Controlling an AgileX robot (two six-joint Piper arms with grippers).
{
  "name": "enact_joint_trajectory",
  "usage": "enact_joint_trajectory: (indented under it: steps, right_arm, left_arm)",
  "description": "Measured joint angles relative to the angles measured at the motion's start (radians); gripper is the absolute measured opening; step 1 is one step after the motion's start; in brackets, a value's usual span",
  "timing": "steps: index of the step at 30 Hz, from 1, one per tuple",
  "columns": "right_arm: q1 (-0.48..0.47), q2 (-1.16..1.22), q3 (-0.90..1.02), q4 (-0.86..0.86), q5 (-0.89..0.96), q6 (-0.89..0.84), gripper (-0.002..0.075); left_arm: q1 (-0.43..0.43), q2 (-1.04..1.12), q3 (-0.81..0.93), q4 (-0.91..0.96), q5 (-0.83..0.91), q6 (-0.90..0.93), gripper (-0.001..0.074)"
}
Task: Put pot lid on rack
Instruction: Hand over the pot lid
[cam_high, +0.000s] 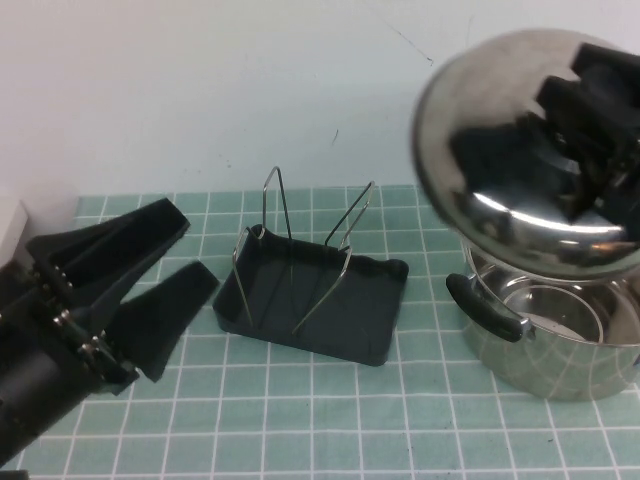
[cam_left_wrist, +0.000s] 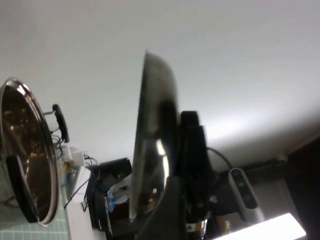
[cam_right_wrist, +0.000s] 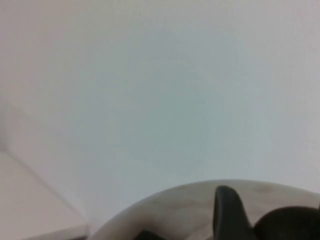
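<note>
High view shows, from the left, the left gripper (cam_high: 165, 275) high over the table with fingers wide apart and holding nothing, the rack (cam_high: 315, 300) in the middle, and the right gripper (cam_high: 590, 130) clamped on the pot lid (cam_high: 500, 170), tilted above the pot (cam_high: 550, 335).

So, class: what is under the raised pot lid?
The open steel pot, its rim and one black handle visible, its far side covered. The right hand holds the pot lid; the left hand waits open beside the rack.
</note>
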Motion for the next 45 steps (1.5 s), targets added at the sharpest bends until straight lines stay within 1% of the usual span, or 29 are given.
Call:
enact_joint_trajectory:
  steps: [2,5,12,16,20,21,23,24,26,28,29,30,38,39,40,43,45]
  right_arm:
    - [0.063,-0.021,-0.042,-0.052,-0.009,0.056,0.0335]
    - [0.179,-0.03,-0.106,-0.113,-0.006,0.124,0.0335]
    - [0.476,-0.014,-0.204,-0.145,0.184,0.157,0.0335]
    - [0.569,0.026,-0.228,-0.145,0.263,0.157,0.0335]
    - [0.615,0.072,-0.239,-0.124,0.28,0.157,0.0335]
    - [0.621,0.084,-0.24,-0.111,0.28,0.157,0.0335]
    - [0.626,0.104,-0.24,-0.086,0.265,0.157,0.0335]
    - [0.626,0.115,-0.24,-0.076,0.246,0.157,0.0335]
    - [0.626,0.131,-0.24,-0.048,0.216,0.157,0.0335]
    - [0.626,0.141,-0.24,-0.02,0.183,0.157,0.0335]
    - [0.626,0.144,-0.24,-0.014,0.183,0.157,0.0335]
    - [0.625,0.151,-0.24,-0.007,0.168,0.157,0.0335]
    - [0.625,0.159,-0.241,0.006,0.157,0.157,0.0335]
    - [0.625,0.159,-0.241,0.006,0.157,0.16,0.0347]
    - [0.625,0.159,-0.241,0.008,0.151,0.164,0.0383]
    - [0.625,0.159,-0.243,0.014,0.098,0.166,0.0545]
    - [0.625,0.159,-0.243,0.015,0.052,0.165,0.0606]
  left_arm:
    - [0.0,0.0,0.0,0.036,0.0,-0.032,0.0668]
    - [0.0,0.0,0.0,0.048,-0.002,-0.05,0.0685]
    - [0.0,0.0,0.0,0.038,-0.005,-0.054,0.0691]
    - [0.0,0.0,0.0,0.034,-0.005,-0.046,0.0692]
    - [0.0,0.0,0.0,0.031,-0.005,-0.02,0.0686]
    - [0.0,0.0,0.0,0.031,-0.007,-0.011,0.0673]
    - [0.0,0.0,0.0,0.031,-0.007,0.01,0.0616]
    - [0.0,0.0,0.0,0.031,-0.007,0.017,0.0562]
    - [0.0,0.0,0.0,0.029,-0.007,0.024,0.0426]
    - [0.0,0.0,0.0,0.027,-0.004,0.02,0.0236]
    - [0.0,0.0,-0.001,0.02,-0.026,0.02,0.0188]
    - [0.0,0.0,-0.003,0.015,-0.032,0.02,0.0174]
    - [0.0,-0.002,-0.003,0.007,-0.036,0.026,0.0174]
    - [0.0,-0.002,-0.003,0.007,-0.036,0.029,0.0174]
    - [0.0,-0.002,-0.003,0.01,-0.036,0.033,0.0174]
    - [0.0,0.0,-0.005,0.035,-0.02,0.038,0.0169]
    - [0.0,0.0,-0.018,0.056,-0.004,0.041,0.017]
